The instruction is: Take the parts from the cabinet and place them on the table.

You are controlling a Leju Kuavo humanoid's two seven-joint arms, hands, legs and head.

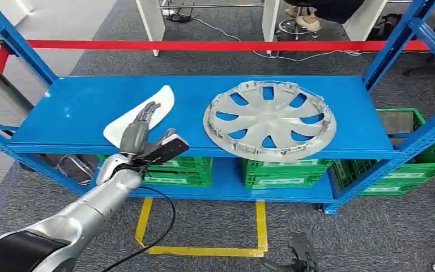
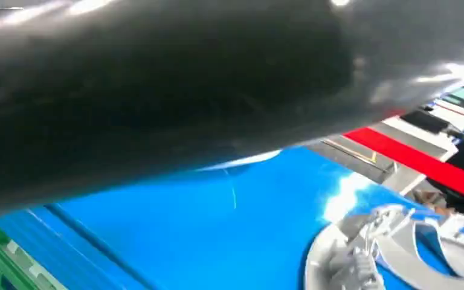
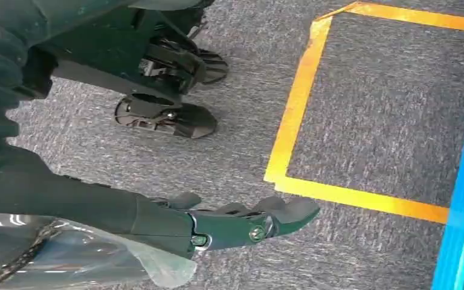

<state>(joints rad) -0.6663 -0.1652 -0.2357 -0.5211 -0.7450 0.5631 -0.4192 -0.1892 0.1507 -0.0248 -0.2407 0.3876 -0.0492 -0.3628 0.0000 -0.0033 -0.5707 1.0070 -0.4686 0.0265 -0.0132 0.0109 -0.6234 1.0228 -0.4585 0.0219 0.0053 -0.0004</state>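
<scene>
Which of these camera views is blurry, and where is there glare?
Head view: sharp, evenly lit, soft sheen on the blue shelf. Left wrist view: a dark out-of-focus mass covers the upper half; a bright glare patch sits on the shelf by the blurred wheel cover. Right wrist view: fairly sharp, no glare on the carpet.

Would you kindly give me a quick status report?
Left hand open over white part. Right hand hanging open, holds nothing. Hubcap lies on blue shelf.

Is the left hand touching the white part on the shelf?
Cannot tell. In the head view the left hand overlaps the white part, hiding any contact or gap.
</scene>
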